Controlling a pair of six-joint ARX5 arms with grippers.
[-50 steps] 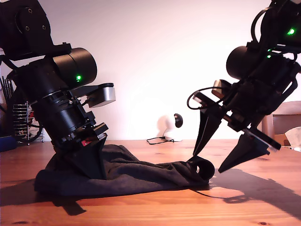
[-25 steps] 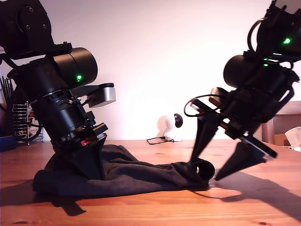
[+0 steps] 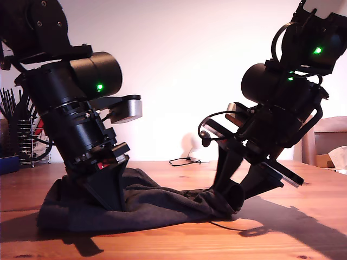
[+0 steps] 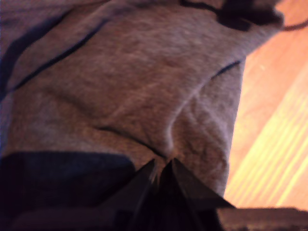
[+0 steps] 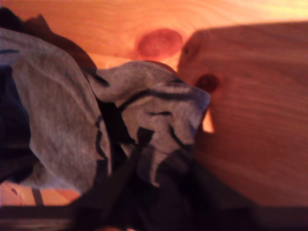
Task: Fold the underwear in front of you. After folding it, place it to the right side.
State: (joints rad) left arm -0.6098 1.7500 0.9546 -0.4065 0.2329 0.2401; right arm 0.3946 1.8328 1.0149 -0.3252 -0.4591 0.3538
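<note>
The underwear (image 3: 152,203) lies as a dark, rumpled heap on the wooden table (image 3: 179,244). On the exterior view's left, my first gripper (image 3: 108,201) presses down into it. In the first wrist view its fingertips meet at a crease of the underwear (image 4: 120,82), and my first gripper (image 4: 161,166) is shut on that fold. On the exterior view's right, my second gripper (image 3: 238,192) stands open, its two fingers straddling the garment's rolled end. The second wrist view shows that end of the underwear (image 5: 154,106) between the spread fingers of my second gripper (image 5: 163,178), beside bare wood.
A wire rack with dark utensils (image 3: 21,135) stands at the exterior view's left edge. A thin cable (image 3: 187,160) lies at the table's back. A wooden chair back (image 3: 328,138) and a pale object (image 3: 339,157) sit at the exterior view's right edge.
My second gripper has come down and toward the exterior view's left, from beside the underwear's end to straddling it. My first arm has shifted slightly, still down on the fabric.
</note>
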